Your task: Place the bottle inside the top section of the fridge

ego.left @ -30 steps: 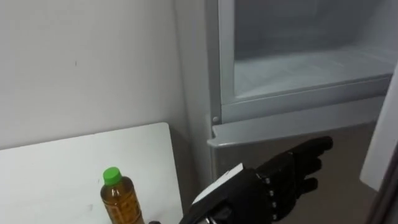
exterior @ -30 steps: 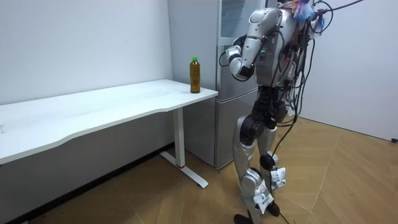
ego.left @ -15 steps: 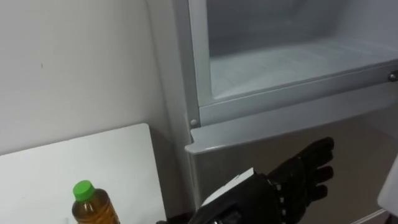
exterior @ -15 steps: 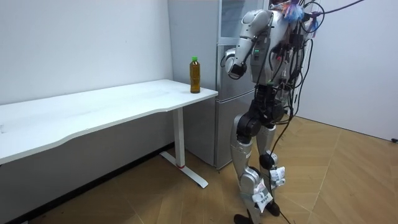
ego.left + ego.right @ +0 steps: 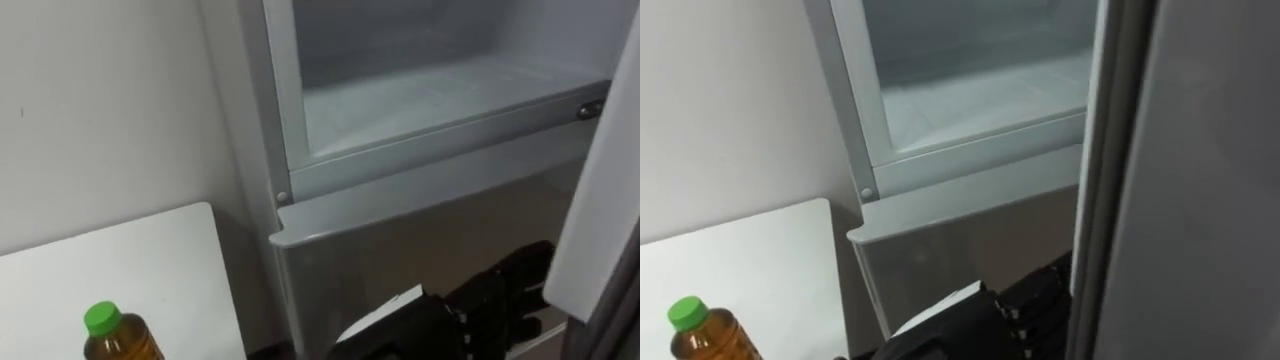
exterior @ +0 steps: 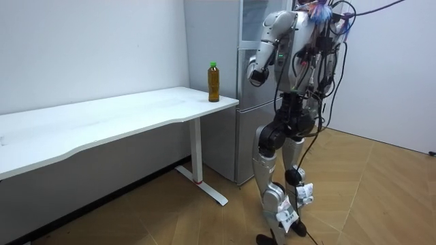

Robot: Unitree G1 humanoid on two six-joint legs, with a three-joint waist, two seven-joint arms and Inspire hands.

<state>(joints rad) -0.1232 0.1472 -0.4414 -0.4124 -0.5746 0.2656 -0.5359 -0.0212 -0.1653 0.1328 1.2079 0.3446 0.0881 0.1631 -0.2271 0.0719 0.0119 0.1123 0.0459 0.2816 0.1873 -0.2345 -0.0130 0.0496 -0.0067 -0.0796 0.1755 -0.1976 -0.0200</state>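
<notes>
A bottle [image 5: 115,338] of amber drink with a green cap stands upright on the white table [image 5: 150,260], near the corner beside the fridge; the room view has it at that same table end [image 6: 214,82]. The upper fridge compartment [image 5: 430,95] stands open with a bare frosted shelf inside. My left hand [image 5: 490,300] hangs low in front of the grey lower fridge door [image 5: 400,240], to the right of the bottle and apart from it, fingers straight and holding nothing. In the room view this hand [image 6: 255,73] is raised close to the fridge front.
The opened upper fridge door [image 5: 600,200] fills the right edge of the eye views, close to my head. A white wall backs the table. I stand on a wooden floor [image 6: 381,197] right before the fridge, with the long table on the room view's left.
My upper body has turned towards the fridge, so the whole eye view has shifted. My left hand has sunk lower in the picture and moved closer to the fridge. The bottle has stayed put.
</notes>
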